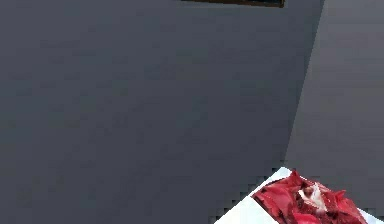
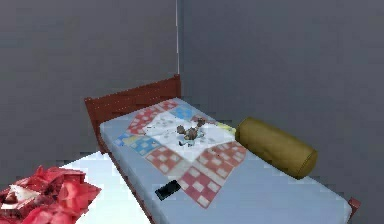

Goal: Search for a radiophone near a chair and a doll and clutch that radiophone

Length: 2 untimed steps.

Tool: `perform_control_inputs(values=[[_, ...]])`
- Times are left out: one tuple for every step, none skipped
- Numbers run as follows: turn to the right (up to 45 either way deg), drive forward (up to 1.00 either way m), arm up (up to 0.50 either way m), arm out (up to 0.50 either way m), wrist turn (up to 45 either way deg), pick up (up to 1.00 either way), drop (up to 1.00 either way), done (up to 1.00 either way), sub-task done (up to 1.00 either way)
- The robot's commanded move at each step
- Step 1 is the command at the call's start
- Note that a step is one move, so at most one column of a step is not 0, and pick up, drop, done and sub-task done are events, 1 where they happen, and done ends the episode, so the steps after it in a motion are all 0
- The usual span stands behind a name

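Forward view: a bare grey wall (image 1: 140, 110) stands close ahead, and its corner runs toward 1 o'clock. At 5 o'clock a white surface (image 1: 245, 212) carries a red crumpled cloth (image 1: 310, 203).

Arm side view: a bed (image 2: 130, 103) with a patchwork quilt (image 2: 215, 160) lies from 10 to 4 o'clock against grey walls. A small brown-and-white figure (image 2: 190, 130) sits mid-quilt, with a yellow bolster (image 2: 277, 147) at 3 o'clock. A dark slab (image 2: 168, 189), phone-like, lies at the quilt's 7 o'clock edge. The claw's state cannot be told.

A dark flat slab (image 2: 168, 190) lies on the bed (image 2: 270, 190) near its edge, apart from a brownish doll (image 2: 190, 130).
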Motion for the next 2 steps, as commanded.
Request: perform_control_inputs(values=[[0.0,0.0,0.0,0.5,0.0,0.0,0.0,0.0,0.0],[0.0,0.0,0.0,0.0,45.0,0.0,0.0,0.0,0.0]])
